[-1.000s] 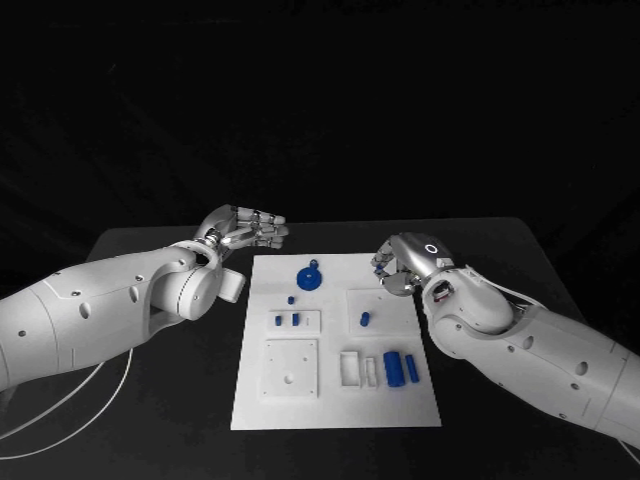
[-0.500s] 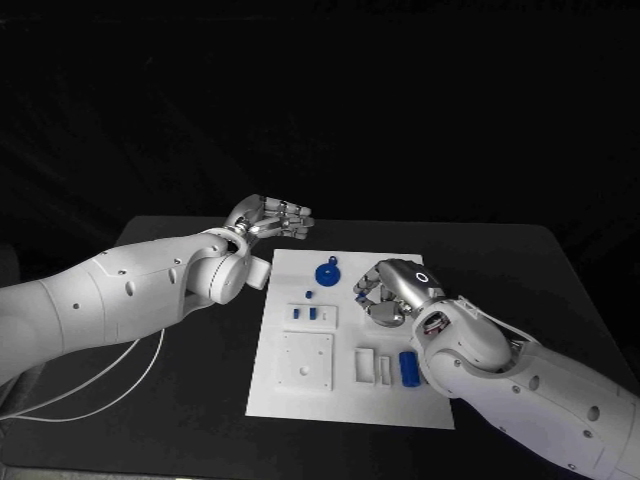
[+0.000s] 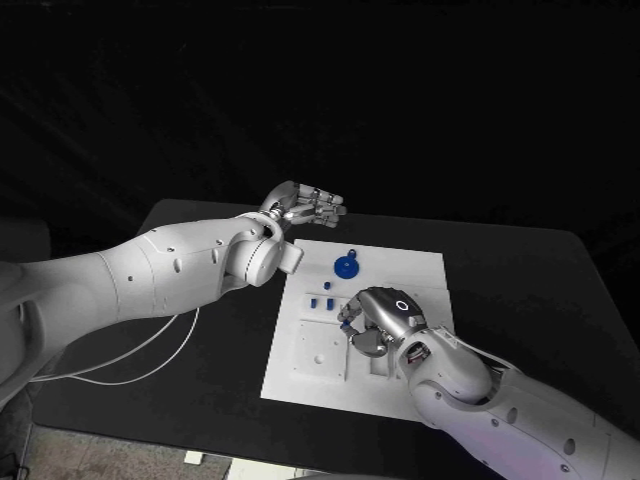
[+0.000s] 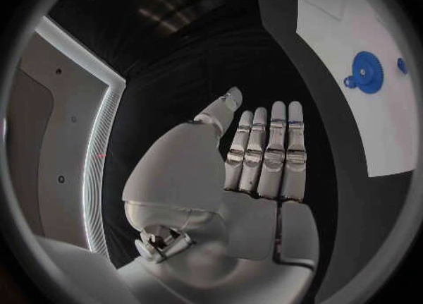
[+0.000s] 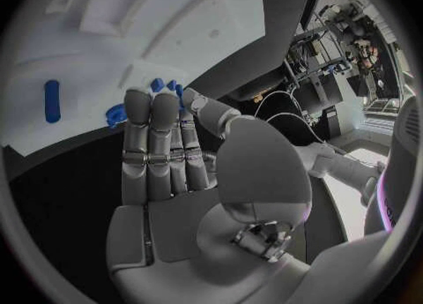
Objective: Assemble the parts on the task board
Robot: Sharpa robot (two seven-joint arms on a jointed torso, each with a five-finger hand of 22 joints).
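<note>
Now the left robot hand (image 3: 303,207) hangs empty with its fingers straight and side by side, over the black counter (image 3: 522,280) just beyond the task board's (image 3: 407,265) far corner, the round blue gear (image 3: 346,267) near it. Meanwhile the right robot hand (image 3: 381,318) holds a small blue peg, fingers closed above the board's middle, small blue parts (image 5: 164,87) at its fingertips. Since a second ago it has come inward from the board's edge.

One white task board (image 3: 407,268) on the desk (image 3: 522,290). Blue parts visible in the head view: one round gear (image 3: 348,267) and four small pegs (image 3: 320,301), one of them in the right hand's fingers (image 3: 361,318). Two hands: left hand (image 3: 303,206), right hand (image 3: 381,318).
</note>
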